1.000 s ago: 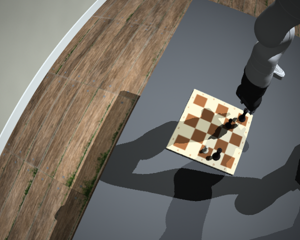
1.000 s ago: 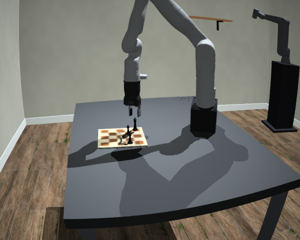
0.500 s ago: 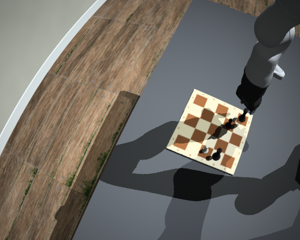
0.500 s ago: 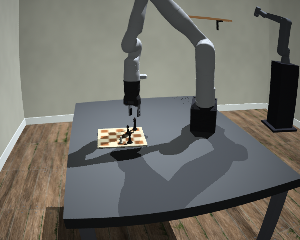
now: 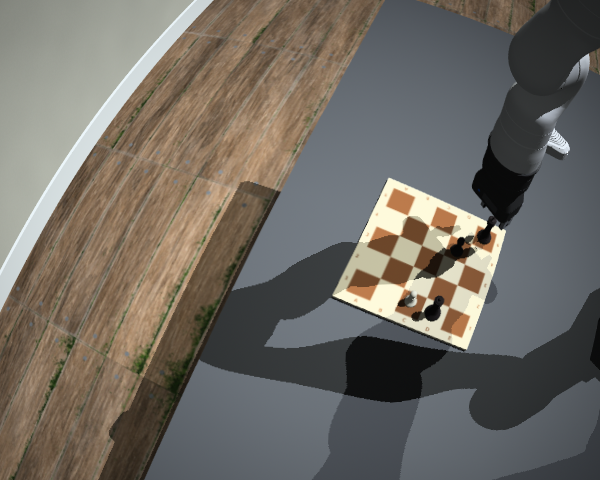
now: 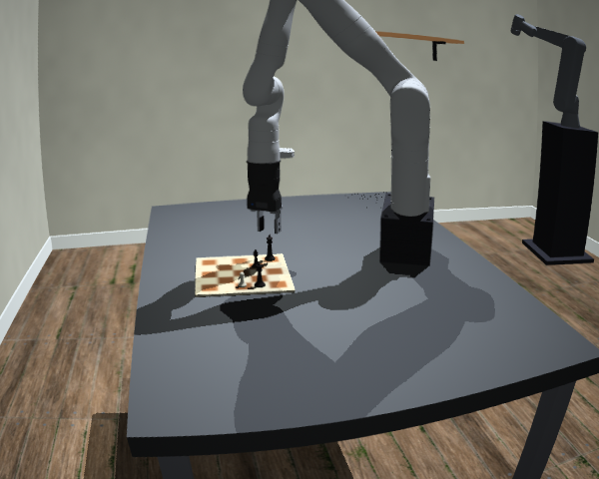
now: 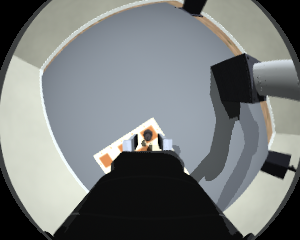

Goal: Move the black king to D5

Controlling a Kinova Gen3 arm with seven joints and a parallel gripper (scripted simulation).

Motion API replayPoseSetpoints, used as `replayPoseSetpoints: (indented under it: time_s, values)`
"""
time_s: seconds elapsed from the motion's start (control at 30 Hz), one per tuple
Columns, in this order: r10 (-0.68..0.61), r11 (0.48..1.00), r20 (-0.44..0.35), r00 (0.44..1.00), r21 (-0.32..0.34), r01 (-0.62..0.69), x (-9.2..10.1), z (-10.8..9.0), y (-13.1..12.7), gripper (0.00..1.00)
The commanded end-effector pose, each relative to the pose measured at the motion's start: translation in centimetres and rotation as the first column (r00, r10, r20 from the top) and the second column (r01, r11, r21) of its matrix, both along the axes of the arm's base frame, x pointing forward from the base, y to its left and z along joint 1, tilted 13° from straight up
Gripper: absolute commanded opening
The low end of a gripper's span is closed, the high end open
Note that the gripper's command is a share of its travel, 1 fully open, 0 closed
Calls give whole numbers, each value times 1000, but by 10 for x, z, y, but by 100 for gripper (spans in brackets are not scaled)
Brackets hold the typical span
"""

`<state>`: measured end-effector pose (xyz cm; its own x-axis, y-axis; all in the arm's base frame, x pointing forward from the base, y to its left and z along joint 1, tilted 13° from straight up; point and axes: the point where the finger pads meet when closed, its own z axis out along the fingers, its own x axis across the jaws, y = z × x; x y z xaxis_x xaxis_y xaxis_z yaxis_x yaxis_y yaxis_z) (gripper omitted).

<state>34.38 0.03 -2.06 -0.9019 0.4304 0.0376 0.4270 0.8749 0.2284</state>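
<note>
Four chess pieces stand upright on a small cream and brown chessboard (image 5: 393, 242) that lies on the dark grey bench (image 5: 393, 103). The black king (image 5: 485, 232), tallest of them, sits on a brown square in the far corner of the board nearest the arm. A second black piece (image 5: 457, 246) stands on the square diagonally next to it, apart from it. Near the opposite edge a small white pawn (image 5: 410, 298) and a rounder black piece (image 5: 433, 308) stand on neighbouring squares, close but not touching.

The gripper (image 6: 268, 223) hangs above the black king with a visible gap between its fingertips and the king's top in the exterior view. Its fingers point straight down, are spread apart and hold nothing. In the wrist view the king (image 7: 148, 136) shows between the two fingers, seen from above.

Small brown marks run along the board's near border; no letters can be made out there in the top view. The marks along the other borders are too small to read. No brand or other writing is legible anywhere.
</note>
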Motion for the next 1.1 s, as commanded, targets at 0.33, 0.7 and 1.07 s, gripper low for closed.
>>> replayPoseSetpoints:
  time_s: [0.33, 0.7, 1.07]
  values:
    - [0, 1000, 1, 1000, 0, 0, 1, -3, 1, 79]
    - [0, 1000, 1, 1000, 0, 0, 2, -23, 5, 79]
    - [0, 1000, 1, 1000, 0, 0, 3, -42, 9, 79]
